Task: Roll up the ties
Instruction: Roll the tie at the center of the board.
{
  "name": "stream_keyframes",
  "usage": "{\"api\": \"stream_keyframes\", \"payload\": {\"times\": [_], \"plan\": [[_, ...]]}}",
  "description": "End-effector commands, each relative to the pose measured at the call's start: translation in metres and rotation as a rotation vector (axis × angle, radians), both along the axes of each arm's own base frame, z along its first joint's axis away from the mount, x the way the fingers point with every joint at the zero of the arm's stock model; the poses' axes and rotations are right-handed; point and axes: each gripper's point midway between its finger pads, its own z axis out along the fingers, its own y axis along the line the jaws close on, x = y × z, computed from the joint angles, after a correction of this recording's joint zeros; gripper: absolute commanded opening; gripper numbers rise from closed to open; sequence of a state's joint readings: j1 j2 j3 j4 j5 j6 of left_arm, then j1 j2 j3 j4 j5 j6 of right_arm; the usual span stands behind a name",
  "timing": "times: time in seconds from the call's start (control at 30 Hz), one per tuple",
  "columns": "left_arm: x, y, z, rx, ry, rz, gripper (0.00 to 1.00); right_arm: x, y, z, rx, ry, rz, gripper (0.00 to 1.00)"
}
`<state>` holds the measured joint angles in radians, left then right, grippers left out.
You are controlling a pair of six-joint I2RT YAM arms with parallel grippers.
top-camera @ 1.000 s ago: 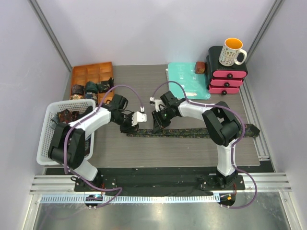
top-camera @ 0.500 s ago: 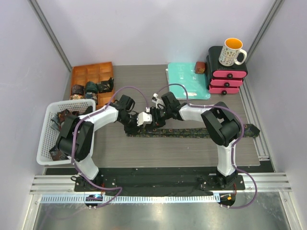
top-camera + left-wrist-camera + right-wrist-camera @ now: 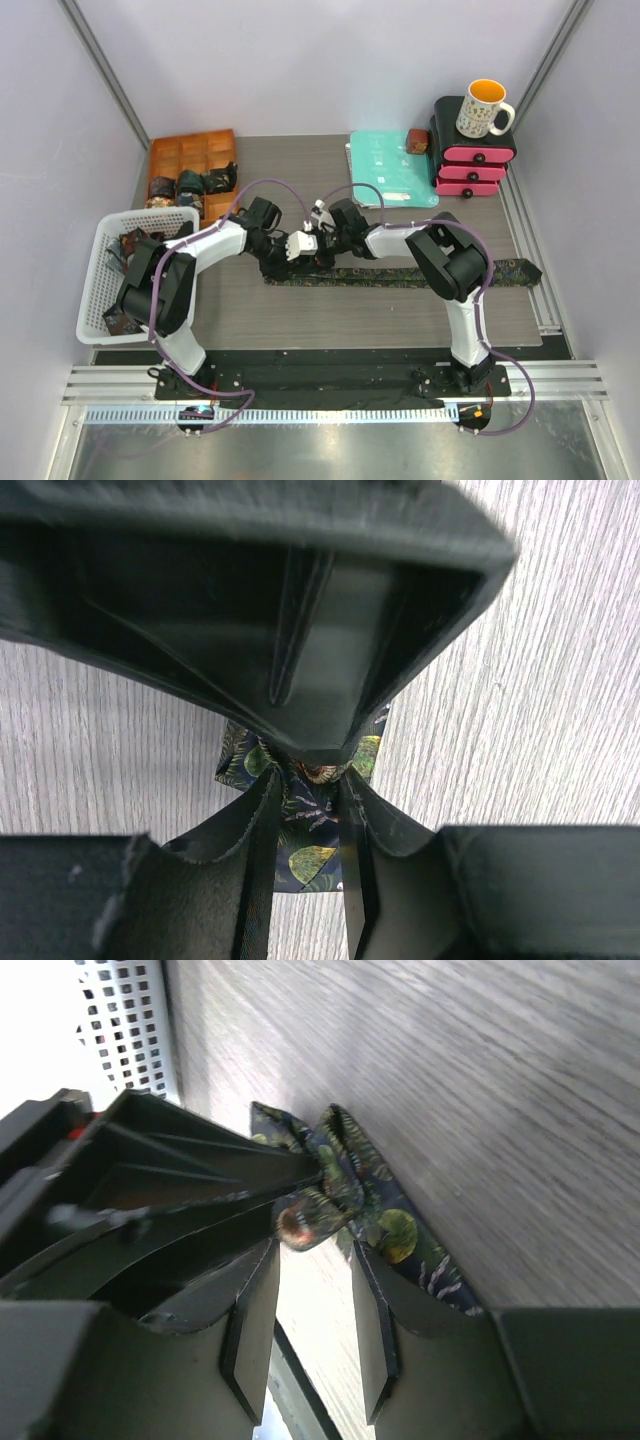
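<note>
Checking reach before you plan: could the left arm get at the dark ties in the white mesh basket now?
Probably, though not at once. The white mesh basket is open-topped beside the left arm, which partly covers its dark ties. But the left gripper pinches the long patterned tie strip.

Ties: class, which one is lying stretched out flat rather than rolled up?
The long tie, a dark strip lying across the table. The other ties sit as small rolls in the orange tray and the white basket.

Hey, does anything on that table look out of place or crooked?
Only the tie: its wide right end pokes past the edge of the table onto the metal rail. Otherwise nothing stands out.
</note>
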<state>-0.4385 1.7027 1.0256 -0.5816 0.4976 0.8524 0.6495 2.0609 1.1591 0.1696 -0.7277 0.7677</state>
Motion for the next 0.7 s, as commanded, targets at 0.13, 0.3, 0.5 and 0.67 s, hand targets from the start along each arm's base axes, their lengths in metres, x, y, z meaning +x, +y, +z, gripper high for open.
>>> {"api": "stream_keyframes", "payload": {"times": [0.13,0.3,0.5,0.67], "plan": [[0.006,-0.01,0.01,-0.049,-0.027,-0.004,0.29,0.004,0.02,0.008,0.077,0.002,-0.012,0.41],[0.002,-0.008,0.01,-0.045,-0.031,-0.021,0.32,0.002,0.025,0.009,0.091,0.011,-0.007,0.28],[0.0,-0.001,0.018,-0.073,-0.061,-0.041,0.57,-0.003,0.021,0.003,0.075,0.026,-0.004,0.01],[0.014,0.013,0.039,-0.176,-0.148,-0.031,0.93,-0.004,0.018,0.003,0.072,0.025,-0.007,0.01]]}}
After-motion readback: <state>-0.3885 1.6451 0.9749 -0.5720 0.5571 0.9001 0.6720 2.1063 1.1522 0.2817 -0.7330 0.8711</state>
